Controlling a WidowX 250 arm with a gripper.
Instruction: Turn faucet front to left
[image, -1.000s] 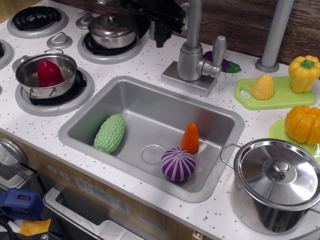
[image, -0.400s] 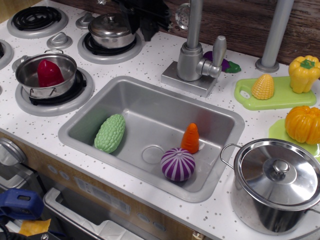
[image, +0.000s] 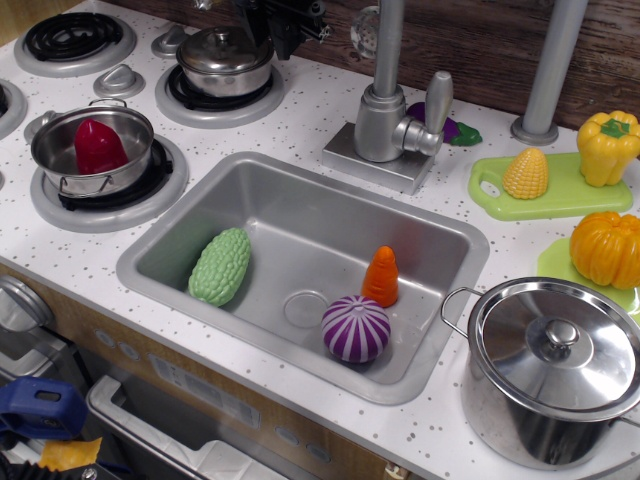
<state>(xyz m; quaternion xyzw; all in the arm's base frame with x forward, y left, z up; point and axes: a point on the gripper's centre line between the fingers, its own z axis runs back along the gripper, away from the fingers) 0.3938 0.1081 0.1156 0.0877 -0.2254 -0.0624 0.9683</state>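
1. The sink (image: 180, 262) takes up the middle of the counter, with a green bumpy gourd (image: 220, 265), an orange carrot piece (image: 381, 277) and a purple striped onion (image: 356, 328) lying in the basin.

2. The lidded steel pot (image: 552, 370) stands at about 4 o'clock from the sink, near the counter's front edge.

3. The faucet (image: 384, 120) stands at 12 o'clock from the sink, just behind its back rim, on a square base plate, with its thin pipe rising out of the top of the frame and its side lever at 3 o'clock of the body.
   - It looks like rigid, matte metal or plastic, so I judge it stiff and unlikely to deform or break under a push.
   - The base seems fixed; only the pipe should swivel, probably with light friction.
   - The pipe is smooth and round, so a pinch could slip; a sideways push or a grip across the pipe, well above the thick body, gives the best leverage.
   - The spout end seems to show at 11 o'clock of the body, near the top edge.

4. The gripper (image: 285, 20) is at the top edge, at 10 o'clock from the faucet and apart from it, above the small lidded pot (image: 224, 58); whether its fingers are spread or together cannot be told.
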